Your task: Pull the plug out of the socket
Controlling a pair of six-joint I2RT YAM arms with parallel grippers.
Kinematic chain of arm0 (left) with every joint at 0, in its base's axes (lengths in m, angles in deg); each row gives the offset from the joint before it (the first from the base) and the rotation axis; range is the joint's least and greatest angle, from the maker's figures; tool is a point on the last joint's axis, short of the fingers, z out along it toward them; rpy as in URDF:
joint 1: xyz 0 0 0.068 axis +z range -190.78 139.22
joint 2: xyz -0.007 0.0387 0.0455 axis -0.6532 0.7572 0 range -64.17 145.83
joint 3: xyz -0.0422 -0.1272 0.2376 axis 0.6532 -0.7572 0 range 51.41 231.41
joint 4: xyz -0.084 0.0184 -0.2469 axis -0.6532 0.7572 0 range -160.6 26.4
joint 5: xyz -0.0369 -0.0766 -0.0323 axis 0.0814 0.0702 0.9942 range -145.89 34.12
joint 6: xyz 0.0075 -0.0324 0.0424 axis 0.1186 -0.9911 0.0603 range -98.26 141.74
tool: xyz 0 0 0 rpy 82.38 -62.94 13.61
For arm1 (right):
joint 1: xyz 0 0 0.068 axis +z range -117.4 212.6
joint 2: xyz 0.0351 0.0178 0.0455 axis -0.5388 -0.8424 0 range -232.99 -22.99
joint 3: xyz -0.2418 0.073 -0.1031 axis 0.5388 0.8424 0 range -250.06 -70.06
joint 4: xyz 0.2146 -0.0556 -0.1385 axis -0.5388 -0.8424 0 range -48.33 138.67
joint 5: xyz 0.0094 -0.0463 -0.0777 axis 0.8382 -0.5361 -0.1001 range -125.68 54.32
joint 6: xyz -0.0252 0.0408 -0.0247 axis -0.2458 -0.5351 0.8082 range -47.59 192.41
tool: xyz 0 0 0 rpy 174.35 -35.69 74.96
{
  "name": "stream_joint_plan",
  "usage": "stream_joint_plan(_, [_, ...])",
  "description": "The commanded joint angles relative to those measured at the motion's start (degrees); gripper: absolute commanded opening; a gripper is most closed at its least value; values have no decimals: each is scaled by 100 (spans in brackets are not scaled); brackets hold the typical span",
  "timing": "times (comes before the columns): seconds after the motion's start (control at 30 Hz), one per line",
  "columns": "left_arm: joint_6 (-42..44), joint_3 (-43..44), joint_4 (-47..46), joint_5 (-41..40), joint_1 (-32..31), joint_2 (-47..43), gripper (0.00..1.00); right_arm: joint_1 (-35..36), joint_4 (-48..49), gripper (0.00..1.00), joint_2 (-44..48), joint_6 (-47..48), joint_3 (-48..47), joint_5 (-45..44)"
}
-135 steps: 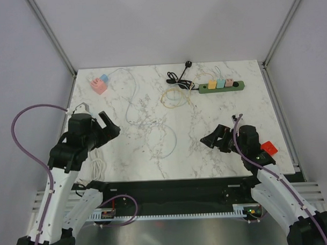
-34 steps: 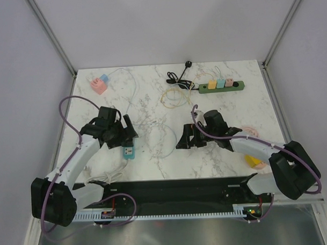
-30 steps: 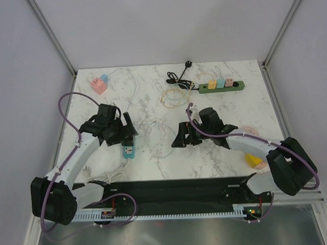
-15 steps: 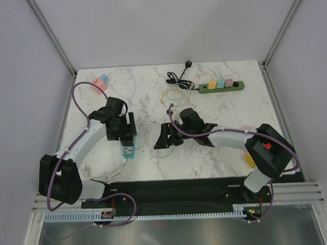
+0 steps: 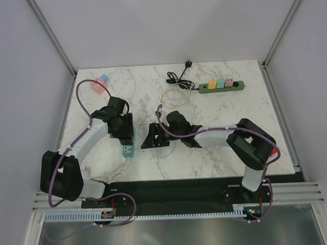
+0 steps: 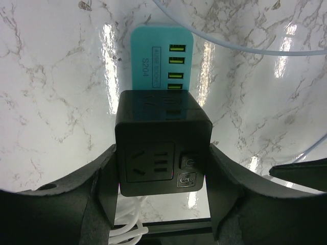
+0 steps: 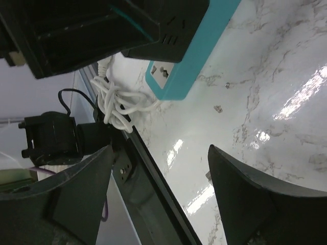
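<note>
1. The teal socket (image 5: 128,151) lies flat on the marble table (image 5: 216,107), left of centre and toward the near edge. Its long axis runs near to far in the top view.
2. In the left wrist view the socket (image 6: 163,51) runs up and down the picture. Its bare end, with a row of four green ports, points to the top.
3. A black cube plug (image 6: 163,145) stands on the socket's other half. The cube's face, with its own outlet holes and a switch, is turned up to the camera.
4. The left arm reaches forward and rightward from its base, with the wrist bent straight down over the plug.
5. The left gripper (image 6: 163,191) straddles the cube. Its fingers (image 6: 104,189) lie flat against two opposite sides with no gap showing, so it holds the plug.
6. The right arm stretches low and far to the left across the table, elbow near the right edge.
7. The right gripper (image 5: 147,140) points left at the socket, close to it but apart. Its fingers (image 7: 66,204) are spread wide with only bare table between them.
8. In the right wrist view the socket's end face (image 7: 176,76) is in front of that gripper, and a coiled white cord (image 7: 120,102) lies just beyond it.
</note>
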Motion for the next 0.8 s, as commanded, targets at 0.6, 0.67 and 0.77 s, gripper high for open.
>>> stream_joint_plan(0.6, [165, -769, -627, 1201, 14, -2244, 2, -331, 1955, 82, -1228, -2230, -623, -935])
stream_joint_plan(0.67, [138, -804, -662, 1368, 14, -2270, 2, -331, 1892, 82, -1333, -2229, -747, -953])
stream_joint_plan(0.77, [121, -822, -662, 1561, 14, -2270, 2, -331, 1901, 81, -1457, -2282, -906, -1014])
